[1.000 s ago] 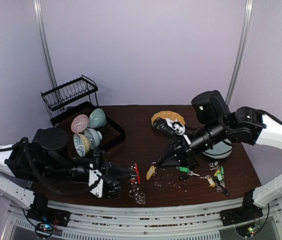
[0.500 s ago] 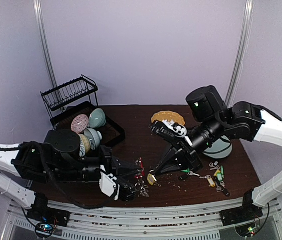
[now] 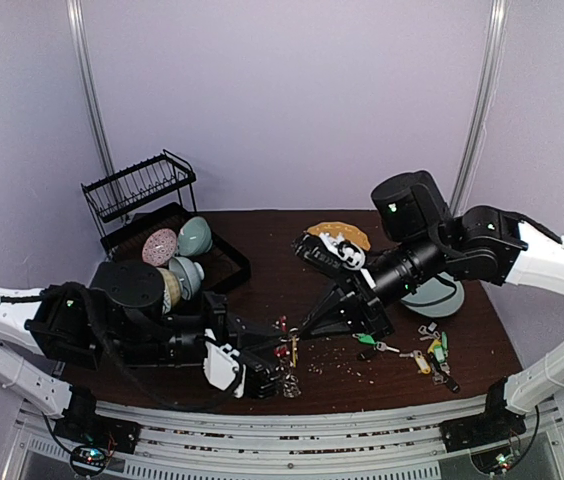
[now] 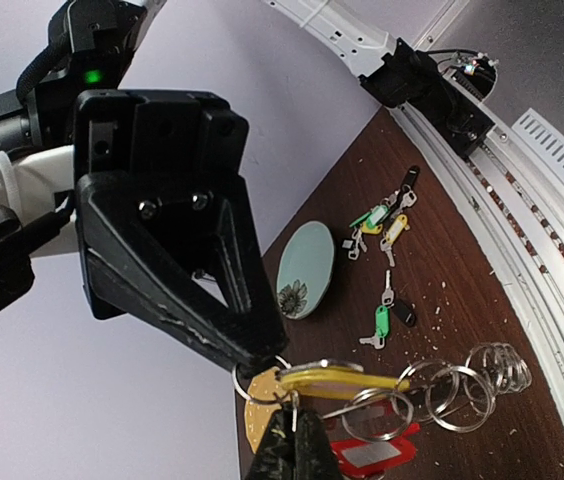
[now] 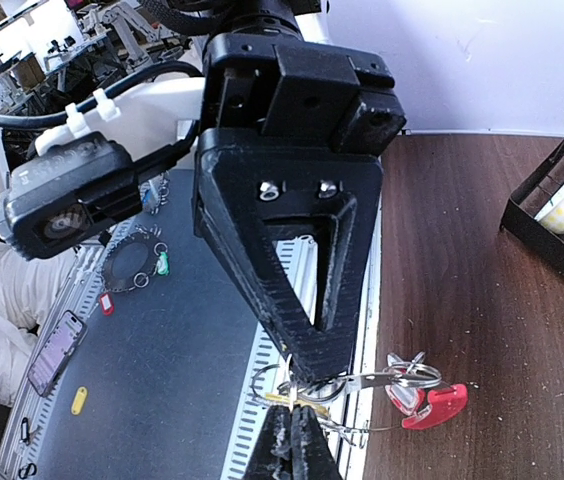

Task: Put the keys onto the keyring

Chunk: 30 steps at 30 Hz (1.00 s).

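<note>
My left gripper (image 3: pixel 274 362) is shut on a silver loop of the keyring (image 3: pixel 284 380) and holds it above the table's front. The keyring's red part (image 5: pixel 432 405) and loops (image 4: pixel 462 385) hang from it. My right gripper (image 3: pixel 304 330) is shut on the yellow-tagged key (image 4: pixel 342 380) and its tip meets the left fingertips. In the left wrist view my own fingers (image 4: pixel 292 450) pinch the wire just under the right gripper's tip. In the right wrist view my own gripper (image 5: pixel 290 445) is shut under the left one. Several loose keys (image 3: pixel 432 350) lie at the right, one green-tagged (image 3: pixel 367 340).
A teal plate (image 3: pixel 437 295) lies behind the loose keys, partly under the right arm. A yellow dotted plate (image 3: pixel 337 232) sits at the back middle. A black dish rack (image 3: pixel 152 200) with bowls (image 3: pixel 177 260) stands at the back left. Crumbs dot the table.
My left gripper has risen and moved right with the keyring. My right gripper has swung left with the yellow-tagged key, and the two tips now meet.
</note>
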Tool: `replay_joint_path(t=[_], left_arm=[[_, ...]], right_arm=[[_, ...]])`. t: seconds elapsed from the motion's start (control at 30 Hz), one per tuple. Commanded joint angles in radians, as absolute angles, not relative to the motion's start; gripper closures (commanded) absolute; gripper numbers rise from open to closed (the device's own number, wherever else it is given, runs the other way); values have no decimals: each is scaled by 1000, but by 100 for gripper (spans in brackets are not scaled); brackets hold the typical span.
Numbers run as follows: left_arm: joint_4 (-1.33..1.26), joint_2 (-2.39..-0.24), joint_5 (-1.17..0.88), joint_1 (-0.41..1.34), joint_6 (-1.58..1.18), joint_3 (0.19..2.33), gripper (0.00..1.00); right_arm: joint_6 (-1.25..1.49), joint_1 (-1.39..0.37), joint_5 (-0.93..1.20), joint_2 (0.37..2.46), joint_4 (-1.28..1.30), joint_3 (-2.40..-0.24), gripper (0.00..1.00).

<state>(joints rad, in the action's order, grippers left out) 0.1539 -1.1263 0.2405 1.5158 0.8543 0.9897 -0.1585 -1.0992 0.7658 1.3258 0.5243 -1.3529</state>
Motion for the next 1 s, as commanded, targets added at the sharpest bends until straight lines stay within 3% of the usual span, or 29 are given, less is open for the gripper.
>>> replay_joint_path(t=[0.0,0.97], left_arm=[[81,-1102,253,1522,837,1007,100],[77,-1090,256,1525,831,1002,100]], right_arm=[[-165,-1103,749,1331,536,-1347,100],[-198,-1101,858,1339,533,-1327,100]])
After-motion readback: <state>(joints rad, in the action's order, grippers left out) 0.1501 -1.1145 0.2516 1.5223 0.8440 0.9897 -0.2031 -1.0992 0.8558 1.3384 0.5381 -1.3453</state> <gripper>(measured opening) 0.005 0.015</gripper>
